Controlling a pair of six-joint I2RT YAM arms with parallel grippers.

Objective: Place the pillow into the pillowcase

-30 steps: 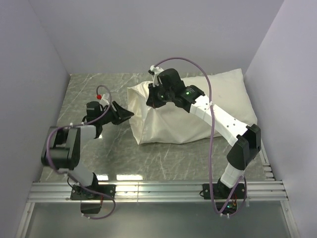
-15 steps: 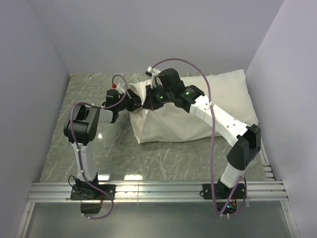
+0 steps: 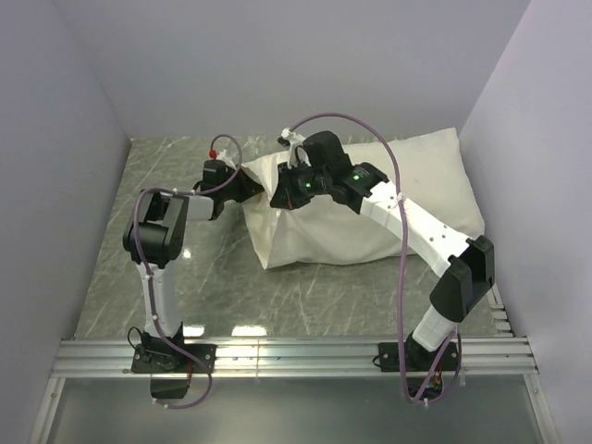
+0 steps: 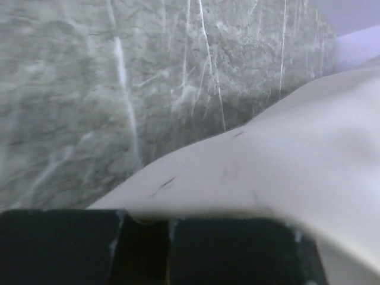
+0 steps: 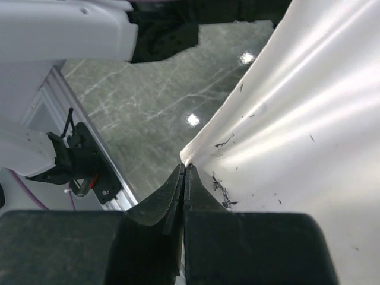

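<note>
The cream, slightly shiny pillowcase (image 3: 310, 231) lies bunched on the marble table, pulled over the whole length of the pillow (image 3: 435, 176), which reaches to the right wall. My right gripper (image 3: 281, 196) hangs over the pillowcase's upper left part. In the right wrist view it (image 5: 184, 168) is shut, pinching the hem of the pillowcase (image 5: 309, 113) at its tips. My left gripper (image 3: 249, 185) sits at the pillowcase's far left corner. In the left wrist view the pillowcase (image 4: 279, 166) lies just beyond its black fingers.
Grey marble tabletop (image 3: 166, 166) spreads left of the fabric. Pale walls close in on the left, back and right. An aluminium rail (image 3: 296, 356) with both arm bases runs along the near edge. The left arm's white link (image 5: 65, 29) shows close above the right gripper.
My left arm swung right from the bare tabletop to the pillowcase's left corner, and its open jaws closed there. The right gripper kept its grip and shifted slightly.
</note>
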